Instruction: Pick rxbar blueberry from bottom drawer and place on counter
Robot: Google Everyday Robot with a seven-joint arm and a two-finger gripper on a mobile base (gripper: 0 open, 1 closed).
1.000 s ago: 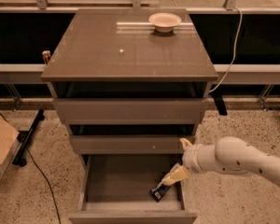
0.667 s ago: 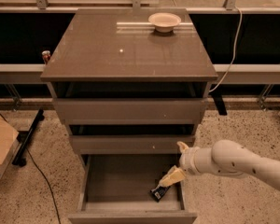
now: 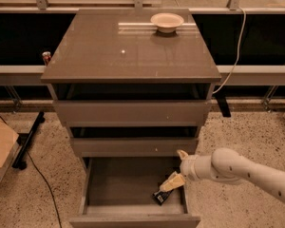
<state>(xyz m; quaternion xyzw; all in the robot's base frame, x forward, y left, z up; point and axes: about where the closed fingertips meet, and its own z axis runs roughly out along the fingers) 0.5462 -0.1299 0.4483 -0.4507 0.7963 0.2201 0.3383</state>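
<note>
i log: gripper (image 3: 177,169), lower right, pale jaws spread wide above flat dark-wrapped rxbar blueberry (image 3: 161,196) in open grey-brown bottom drawer (image 3: 118,184); glossy tabletop (image 3: 109,51) upper centre.

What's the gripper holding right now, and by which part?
Cannot tell. The gripper is above the bottom drawer, coming down toward the rxbar blueberry; a grip isn't visible.

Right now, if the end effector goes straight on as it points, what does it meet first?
Probably the rxbar blueberry, just below the end effector inside the bottom drawer; depth unclear.
</note>
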